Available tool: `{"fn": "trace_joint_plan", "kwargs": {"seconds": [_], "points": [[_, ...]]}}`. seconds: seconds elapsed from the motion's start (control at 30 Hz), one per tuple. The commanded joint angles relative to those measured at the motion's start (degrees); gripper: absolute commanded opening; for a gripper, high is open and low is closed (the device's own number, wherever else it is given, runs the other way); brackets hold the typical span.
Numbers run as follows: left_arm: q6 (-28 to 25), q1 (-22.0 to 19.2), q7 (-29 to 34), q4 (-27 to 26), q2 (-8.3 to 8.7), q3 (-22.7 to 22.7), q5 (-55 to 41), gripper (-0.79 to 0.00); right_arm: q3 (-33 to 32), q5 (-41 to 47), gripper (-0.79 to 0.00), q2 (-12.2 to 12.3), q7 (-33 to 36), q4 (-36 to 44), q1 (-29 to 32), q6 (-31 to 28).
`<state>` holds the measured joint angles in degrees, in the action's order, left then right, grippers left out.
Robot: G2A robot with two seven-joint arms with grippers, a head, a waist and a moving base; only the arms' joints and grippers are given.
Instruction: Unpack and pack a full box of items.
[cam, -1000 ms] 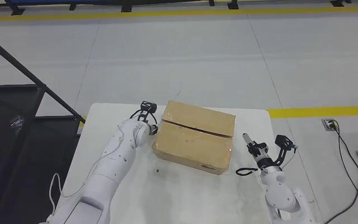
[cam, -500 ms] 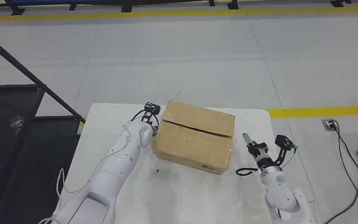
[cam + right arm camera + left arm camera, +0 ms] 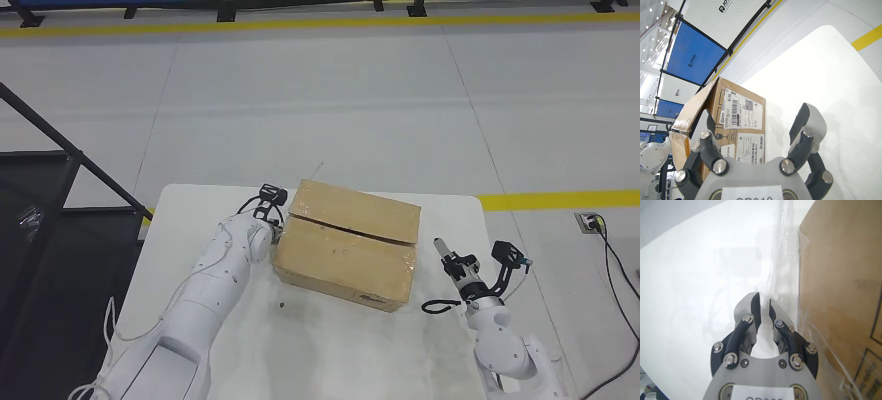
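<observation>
Hovering low over the table (image 3: 330,340) just beside the left end of the box (image 3: 345,245), the left gripper (image 3: 764,299) has its jaws nearly together with a thin gap, and I can't confirm it grasps anything. A strip of clear tape (image 3: 780,256) runs off the box corner toward its tips; contact unclear.

The box sits mid-table, flaps down with one top seam slightly lifted. Cardboard, stiff at the edges and softer on the panels, and probably heavy if it's full, so sliding beats lifting. The tape is thin and slippery and best pinched at its loose end. Best hold for opening is likely the raised flap edge along the top seam.

The right gripper (image 3: 755,113) is spread wide and empty, off the box's right end and apart from it.

Versus a second ago, the left gripper has crept slightly closer to the box end; box and right arm are unchanged.
</observation>
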<state>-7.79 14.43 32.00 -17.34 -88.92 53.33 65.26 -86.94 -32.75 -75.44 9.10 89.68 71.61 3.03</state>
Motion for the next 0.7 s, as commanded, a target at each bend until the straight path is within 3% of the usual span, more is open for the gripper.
{"fn": "trace_joint_plan", "kwargs": {"seconds": [0.0, 0.07, 0.33, 0.67], "points": [[-1.05, -0.16, -0.15, 0.5, -0.05, 0.25, -0.71, -0.723, 0.0, 0.0, 0.0, 0.0, 0.0, 0.0, 0.0, 0.0], [-1.4, -0.43, -0.42, 1.0, 0.01, 0.35, -0.8, -0.785, 0.0, 0.0, 0.0, 0.0, 0.0, 0.0, 0.0, 0.0], [-1.98, -0.99, -2.01, 1.76, 0.49, 1.11, -1.43, -0.785, 0.0, 0.0, 0.0, 0.0, 0.0, 0.0, 0.0, 0.0], [-2.75, -0.44, -2.9, -1.19, 2.45, 2.85, -1.62, -0.785, 0.0, 0.0, 0.0, 0.0, 0.0, 0.0, 0.0, 0.0]]}}
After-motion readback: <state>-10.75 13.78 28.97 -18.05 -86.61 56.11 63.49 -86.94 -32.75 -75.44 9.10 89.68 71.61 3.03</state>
